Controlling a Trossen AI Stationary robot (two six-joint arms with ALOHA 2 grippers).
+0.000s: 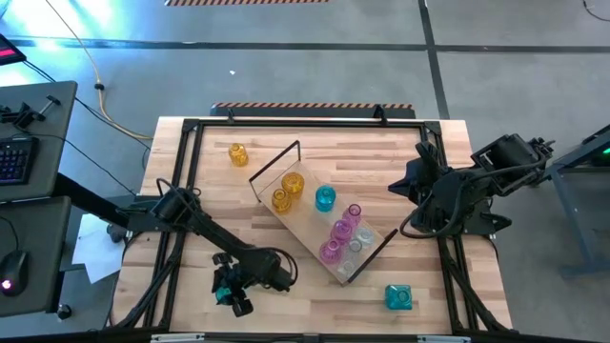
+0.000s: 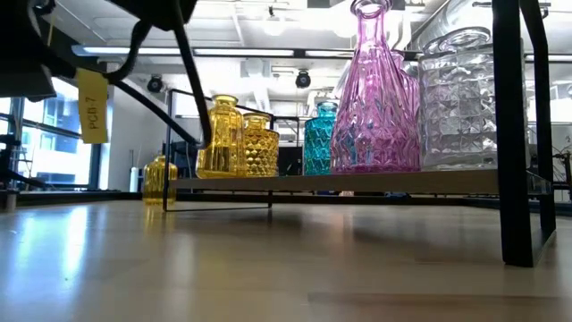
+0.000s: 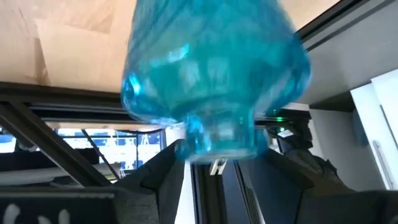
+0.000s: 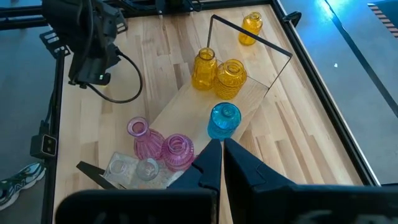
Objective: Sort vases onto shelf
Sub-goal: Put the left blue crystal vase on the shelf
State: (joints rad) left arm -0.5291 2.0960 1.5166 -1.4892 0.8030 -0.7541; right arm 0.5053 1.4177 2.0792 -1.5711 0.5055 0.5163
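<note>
Teal vase [image 3: 214, 74] fills my left wrist view, blurred, pinched in left gripper [image 1: 232, 292] off shelf [image 1: 307, 221] near corner. Right gripper [image 4: 219, 163] pressed together, parked beyond shelf's other side.

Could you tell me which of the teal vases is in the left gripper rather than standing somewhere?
The teal vase at the table's near-left edge, gripped by the left gripper. The other two stand free: one on the shelf, one on the tabletop near the right corner.
</note>
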